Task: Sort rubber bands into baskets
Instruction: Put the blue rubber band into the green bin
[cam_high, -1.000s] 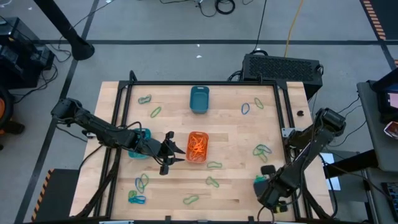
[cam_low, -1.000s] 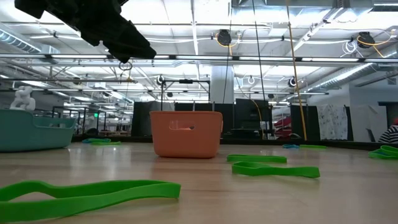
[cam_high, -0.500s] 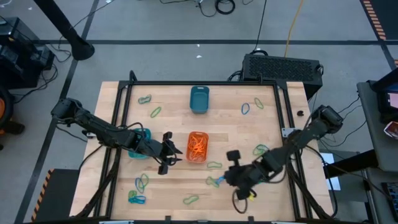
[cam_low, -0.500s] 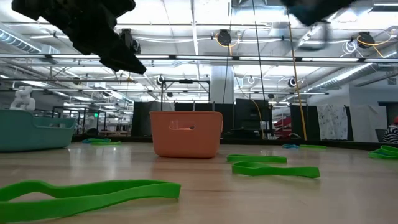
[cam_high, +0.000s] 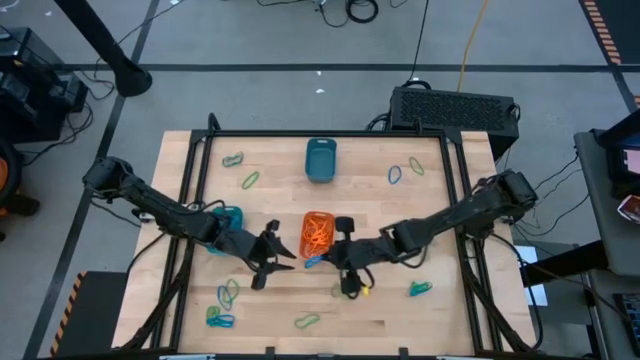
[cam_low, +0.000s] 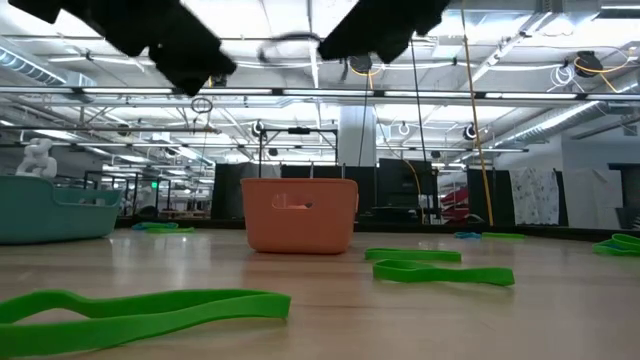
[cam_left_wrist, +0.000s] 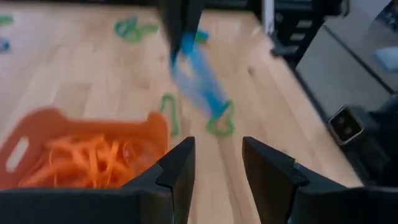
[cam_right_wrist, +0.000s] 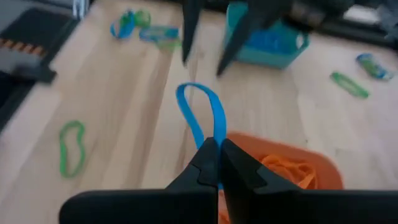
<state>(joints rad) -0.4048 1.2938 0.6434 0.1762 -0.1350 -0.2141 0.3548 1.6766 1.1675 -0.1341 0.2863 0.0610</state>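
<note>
An orange basket (cam_high: 318, 235) filled with orange rubber bands stands mid-table. My right gripper (cam_high: 322, 261) hovers at its near edge, shut on a blue rubber band (cam_right_wrist: 199, 111). My left gripper (cam_high: 276, 251) hangs open and holds nothing just left of the orange basket, its fingertips (cam_left_wrist: 184, 163) facing the blue band (cam_left_wrist: 200, 78). A turquoise basket (cam_high: 230, 218) holding blue bands sits behind my left gripper, partly hidden by that arm. A dark teal basket (cam_high: 320, 160) stands on the table at the far middle. My right gripper pinches one end of the blue band's loop (cam_right_wrist: 210, 139) between its two fingertips. The fingers slant downward, coming from the table's right. The rest of the loop sticks out ahead of the fingers, lifted clear of the table.
Loose green and blue bands lie scattered: at the far left (cam_high: 240, 160), far right (cam_high: 395, 175), near left (cam_high: 220, 318), near middle (cam_high: 306, 321) and near right (cam_high: 418, 290). A black frame (cam_high: 330, 133) runs along the table's edges.
My right gripper has swept from the table's near right corner toward the left, rising and turning, up to the orange basket's near edge. It stays shut and carries the blue band clear of the table.
</note>
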